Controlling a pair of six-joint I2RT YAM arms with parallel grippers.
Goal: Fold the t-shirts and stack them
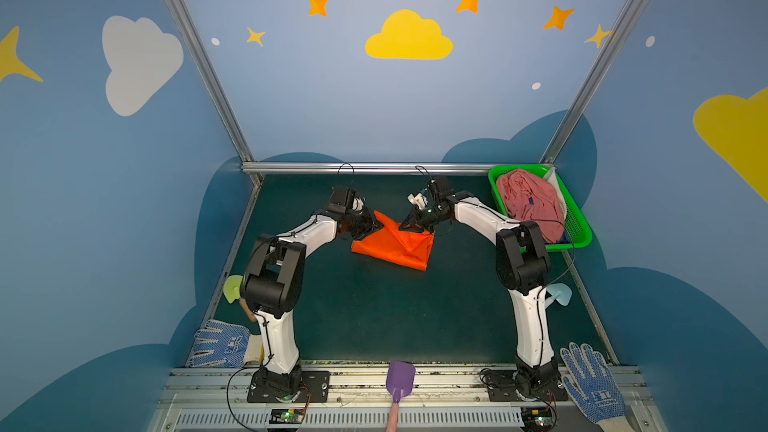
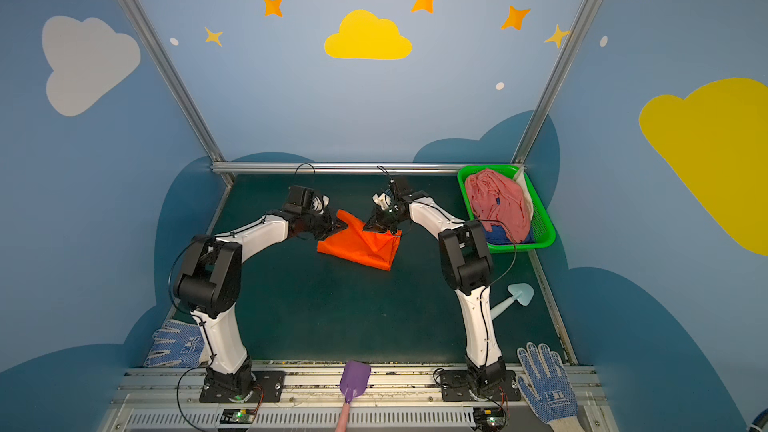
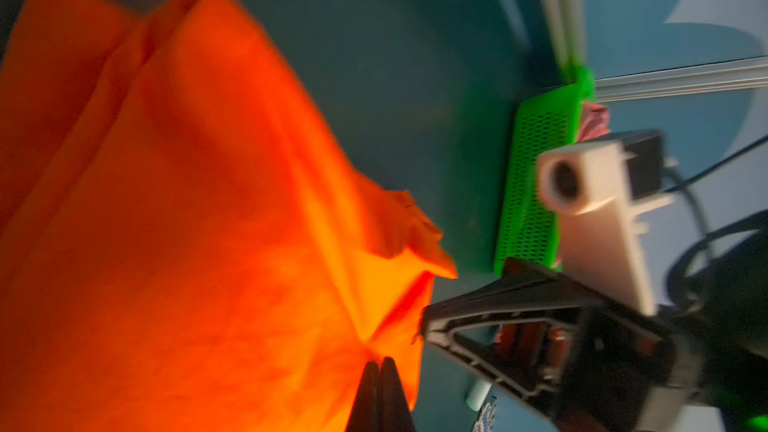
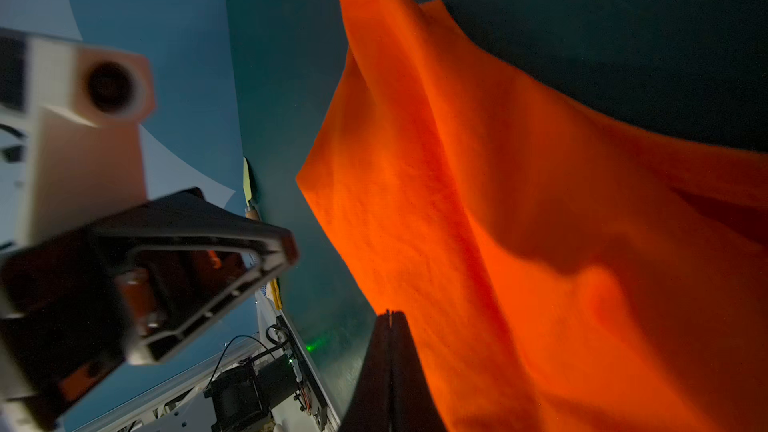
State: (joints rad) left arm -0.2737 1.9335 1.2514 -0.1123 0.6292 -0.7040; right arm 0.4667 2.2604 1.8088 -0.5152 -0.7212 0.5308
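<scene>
Dark green table [image 1: 374, 317] sits inside blue walls [image 1: 374, 110] with painted clouds. Toward its back lies the orange shirt [image 1: 390, 248], bunched into a tent. The right gripper [image 1: 401, 226] is pressed together, pinching the shirt's far edge. The left gripper [image 1: 377, 226] is pressed together too, right against the shirt's left corner. Whether cloth is caught in it is hard to tell, as the left wrist view is blurry. The pink shirt [image 1: 528, 201] fills the green basket [image 1: 578, 224] and hides most of the blue shirt [image 2: 496, 236].
</scene>
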